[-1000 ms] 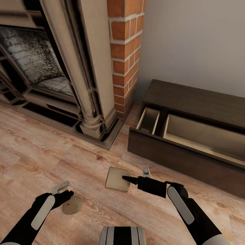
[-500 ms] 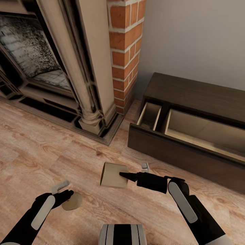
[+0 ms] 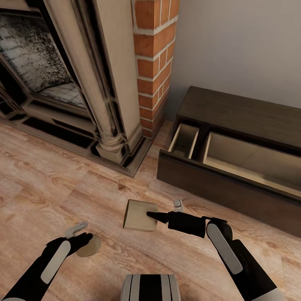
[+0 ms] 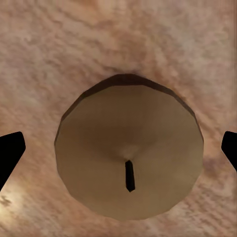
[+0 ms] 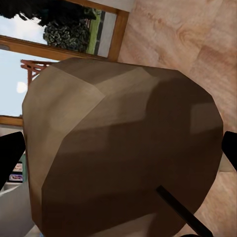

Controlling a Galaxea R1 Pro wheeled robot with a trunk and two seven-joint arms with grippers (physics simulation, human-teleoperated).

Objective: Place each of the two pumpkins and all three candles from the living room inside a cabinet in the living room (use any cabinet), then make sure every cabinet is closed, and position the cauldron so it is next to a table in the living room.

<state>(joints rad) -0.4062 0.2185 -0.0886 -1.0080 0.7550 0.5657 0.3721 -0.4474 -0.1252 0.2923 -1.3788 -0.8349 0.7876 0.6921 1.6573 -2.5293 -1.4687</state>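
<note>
Candle (image 3: 140, 215) unmoved in right fingers (image 3: 155, 215)

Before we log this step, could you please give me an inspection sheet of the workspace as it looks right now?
Surface: wood floor.
Job's things: first candle upright on the floor, wick up; second candle tipped on its side; cabinet with its drawer pulled out, nothing seen in the beige compartments.
Clutter: nothing seen.
Pincers: left pincer open, straddling the first candle without touching it; right pincer apparently closed on the second candle.
Cables: nothing seen.
Surroundings: stone fireplace, brick column, grey wall.
</note>
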